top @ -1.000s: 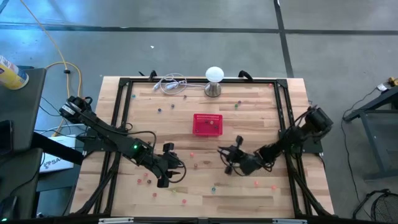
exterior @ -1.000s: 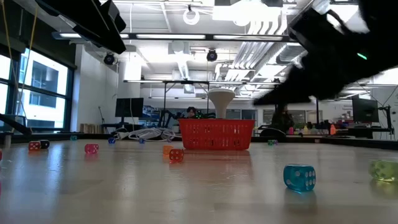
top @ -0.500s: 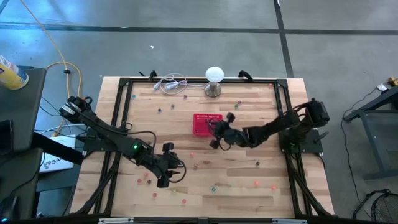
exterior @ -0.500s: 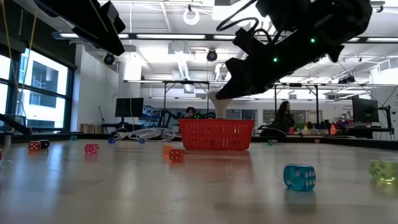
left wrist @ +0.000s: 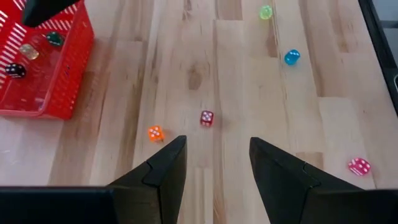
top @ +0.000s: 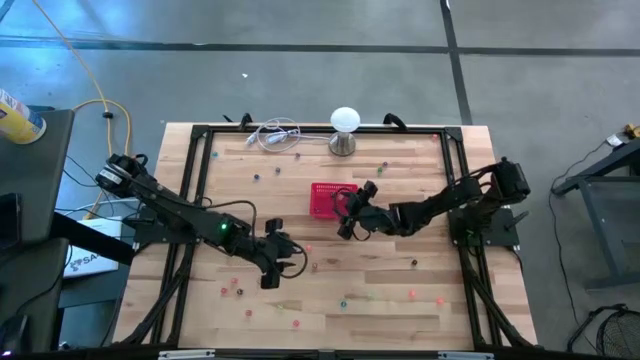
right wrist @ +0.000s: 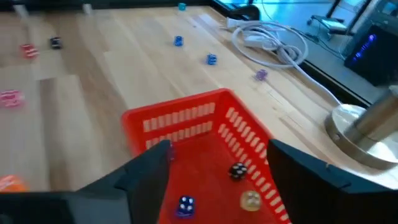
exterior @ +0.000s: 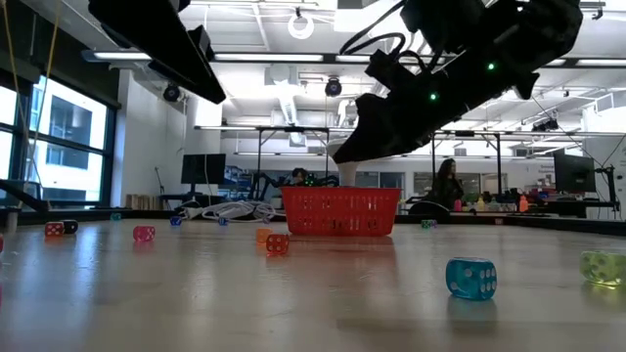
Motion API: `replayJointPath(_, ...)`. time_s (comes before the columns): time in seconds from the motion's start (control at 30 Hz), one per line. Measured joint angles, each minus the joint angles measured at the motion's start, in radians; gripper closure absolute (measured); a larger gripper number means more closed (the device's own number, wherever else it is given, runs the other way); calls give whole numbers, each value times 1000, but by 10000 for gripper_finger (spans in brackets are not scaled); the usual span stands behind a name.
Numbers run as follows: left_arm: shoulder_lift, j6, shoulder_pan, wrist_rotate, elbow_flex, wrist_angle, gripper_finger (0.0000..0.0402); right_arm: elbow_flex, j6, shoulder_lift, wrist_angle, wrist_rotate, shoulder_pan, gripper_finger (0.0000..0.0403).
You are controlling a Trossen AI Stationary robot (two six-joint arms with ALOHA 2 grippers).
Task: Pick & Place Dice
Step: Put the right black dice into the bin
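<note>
The right claw (top: pixel 343 212) hangs over the red basket (top: pixel 328 199), fingers spread wide and holding nothing. The left claw (top: pixel 287 262), at the basket's 7 o'clock, gapes empty. Dice (left wrist: pixel 206 118) lie scattered across the surface (top: pixel 400 300); several lie inside the basket.

The basket (top: pixel 332 200) sits mid-table, in front of the lamp (top: pixel 344 131) at the far edge, with several dice (right wrist: pixel 237 170) inside it. The right gripper (top: pixel 345 212) hangs over the basket's right side; the left gripper (top: pixel 284 262) is over the table nearer the front left, with loose dice (left wrist: pixel 206 118) scattered around on the table (top: pixel 400 300).
</note>
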Motion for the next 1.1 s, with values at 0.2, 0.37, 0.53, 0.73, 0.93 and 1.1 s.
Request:
replayJointPath(0.2,0,1,-4,2,0,-4,233,11,-166,-146,-7,66,68,139)
replayJointPath(0.37,0,-22,-10,2,0,0,233,11,-94,-318,-163,46,176,151)
replayJointPath(0.53,0,-23,-10,2,0,26,233,11,214,-481,-578,-79,345,158)
replayJointPath(0.73,0,-25,-11,2,0,48,233,10,817,-575,-952,-203,542,170)
replayJointPath(0.93,0,-25,-7,2,0,46,233,10,1120,-563,-1135,-273,647,184)
replayJointPath(1.1,0,-49,-7,2,0,46,233,10,1290,-524,-1282,-306,648,196)
